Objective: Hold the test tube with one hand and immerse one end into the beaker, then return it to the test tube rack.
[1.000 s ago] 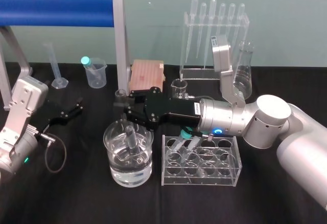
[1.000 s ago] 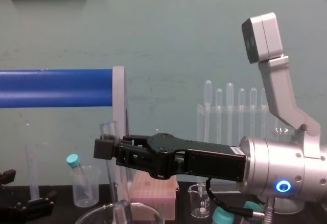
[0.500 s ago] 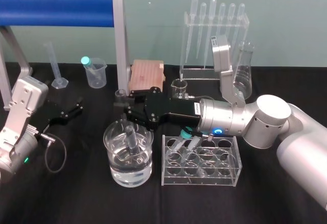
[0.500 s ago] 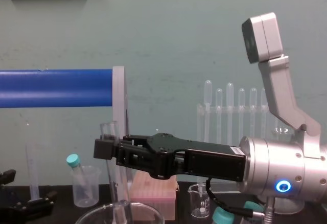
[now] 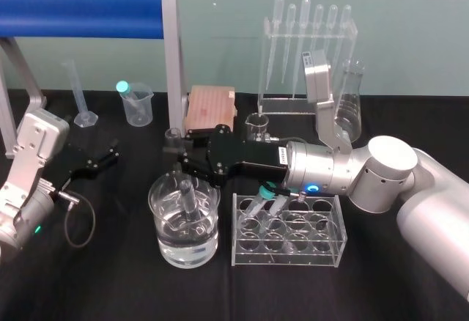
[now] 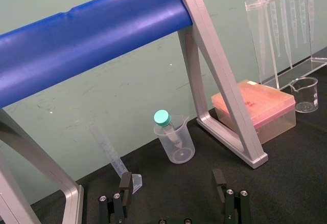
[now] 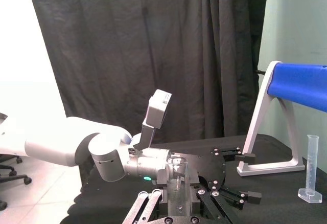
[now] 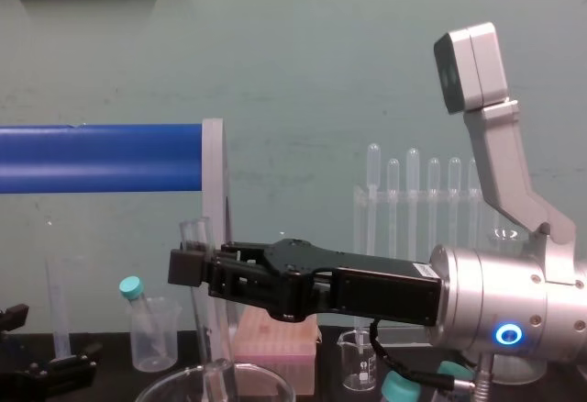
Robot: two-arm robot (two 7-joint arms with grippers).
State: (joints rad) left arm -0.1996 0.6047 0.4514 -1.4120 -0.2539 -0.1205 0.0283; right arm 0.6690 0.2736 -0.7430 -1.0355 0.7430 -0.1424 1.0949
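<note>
1. Right gripper [image 5: 179,158] reaches across from the right, jaws clamped on the test tube [image 5: 187,198] just below its open mouth
2. Tube stands near upright with a slight tilt, its lower end down inside the beaker [image 5: 163,226]; cannot tell how far it goes into the water
3. Beaker sits on the black table [image 5: 110,284], just left of the test tube rack [image 5: 322,205]
4. Left gripper [image 5: 110,152] is parked low at far left, well apart from the beaker, fingers spread
</note>
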